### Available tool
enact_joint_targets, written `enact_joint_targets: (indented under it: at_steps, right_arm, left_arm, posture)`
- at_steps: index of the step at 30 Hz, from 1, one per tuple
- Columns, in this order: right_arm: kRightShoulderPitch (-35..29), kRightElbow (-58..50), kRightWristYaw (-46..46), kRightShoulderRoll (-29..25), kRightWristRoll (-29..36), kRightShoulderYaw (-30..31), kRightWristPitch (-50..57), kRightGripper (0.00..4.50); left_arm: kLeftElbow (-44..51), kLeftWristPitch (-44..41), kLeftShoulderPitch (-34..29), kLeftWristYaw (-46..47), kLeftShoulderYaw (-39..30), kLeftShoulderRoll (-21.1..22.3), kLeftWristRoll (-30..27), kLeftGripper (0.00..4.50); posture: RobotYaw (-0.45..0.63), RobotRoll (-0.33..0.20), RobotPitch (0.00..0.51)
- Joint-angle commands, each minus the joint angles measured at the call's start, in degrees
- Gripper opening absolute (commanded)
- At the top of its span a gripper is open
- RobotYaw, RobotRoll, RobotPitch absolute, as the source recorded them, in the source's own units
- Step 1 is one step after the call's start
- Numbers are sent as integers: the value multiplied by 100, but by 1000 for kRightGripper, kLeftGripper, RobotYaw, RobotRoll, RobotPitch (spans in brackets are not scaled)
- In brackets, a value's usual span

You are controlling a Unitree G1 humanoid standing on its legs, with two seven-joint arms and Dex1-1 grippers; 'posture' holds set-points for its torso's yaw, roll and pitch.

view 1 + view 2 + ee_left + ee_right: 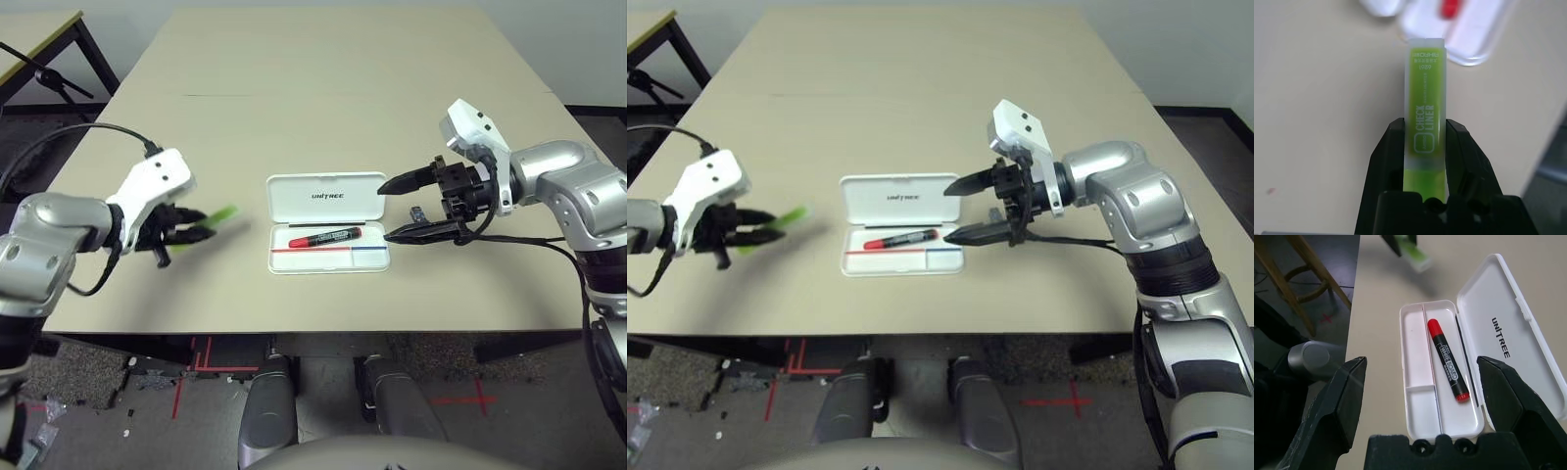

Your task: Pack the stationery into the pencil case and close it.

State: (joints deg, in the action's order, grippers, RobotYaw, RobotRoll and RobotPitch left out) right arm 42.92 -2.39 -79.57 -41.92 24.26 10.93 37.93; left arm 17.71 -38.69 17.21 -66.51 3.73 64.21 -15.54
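A beige table (323, 117) stands on grey floor (147, 382) marked with red tape (196, 357).

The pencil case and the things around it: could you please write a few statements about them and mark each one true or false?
1. The pencil case lies open on the table. True.
2. The red marker lies on the table outside the case. False: it lies inside the case's tray.
3. The left gripper has its jaws shut on the lime-green highlighter. True.
4. The right gripper holds the red marker. False: its jaws stand wide open and empty, beside the right end of the case.
5. The highlighter is already in the case. False: it is held in the air to the left of the case.
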Motion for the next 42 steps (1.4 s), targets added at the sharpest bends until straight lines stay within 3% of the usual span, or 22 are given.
enact_joint_targets:
  at_steps: [1,12,21,35,42]
  right_arm:
    - [-1,2,2,-5,-31,73,-67,4500]
    - [-72,8,18,-14,-81,78,-165,4500]
    - [-233,-146,124,-100,-94,32,-135,4500]
    - [-300,-188,297,-86,-94,6,-158,4500]
    - [-251,-160,335,-42,-119,34,-189,4500]
  left_arm:
    - [302,49,75,-127,257,-13,0,1077]
    - [246,61,1247,-92,1592,-871,577,1077]
    - [-113,109,1822,-40,2320,-1641,1019,1077]
    - [-350,-14,2086,30,2579,-2284,1344,1077]
    - [-420,11,2032,61,2636,-2386,1454,1077]
  posture:
    - [63,0,125]
    - [48,0,123]
    - [19,0,121]
    - [1,0,112]
    - [4,0,107]
